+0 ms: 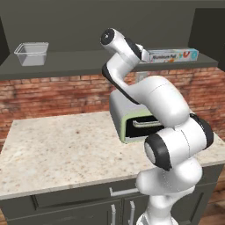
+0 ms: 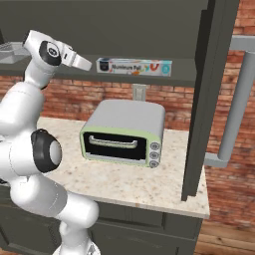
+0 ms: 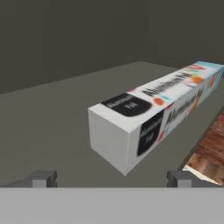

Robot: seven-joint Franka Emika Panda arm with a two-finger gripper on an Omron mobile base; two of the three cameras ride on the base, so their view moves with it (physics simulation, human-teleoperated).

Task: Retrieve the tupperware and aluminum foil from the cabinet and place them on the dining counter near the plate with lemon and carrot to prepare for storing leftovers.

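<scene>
Aluminum foil box [image 3: 153, 113], long and white w/ black label and colourful print, lies flat on the dark cabinet shelf [image 3: 57, 122]. In my hand view its near square end faces me, box running away to the upper right, close to the shelf's front edge on that side. My hand [image 3: 111, 177] is just short of that end, released, jaws wide, one fingertip [image 3: 41, 178] to each side at the frame bottom, not touching the box.

From the left base view, foil box [image 1: 172, 55] sits at the shelf's right end, w/ my white arm [image 1: 165, 110] raised so the hand is beside the box's left end. Tupperware [image 1: 31, 53], clear and empty, is on the same shelf [image 1: 74, 61] well apart, at far left.

Right base view: foil box [image 2: 134, 66] lies lengthwise along the shelf, above a pale green toaster oven [image 2: 124, 132]. Oven stands on the speckled stone surface [image 2: 129, 187] against a red brick wall [image 2: 104, 94]. Open cabinet door [image 2: 206, 94] hangs edge-on at right.
</scene>
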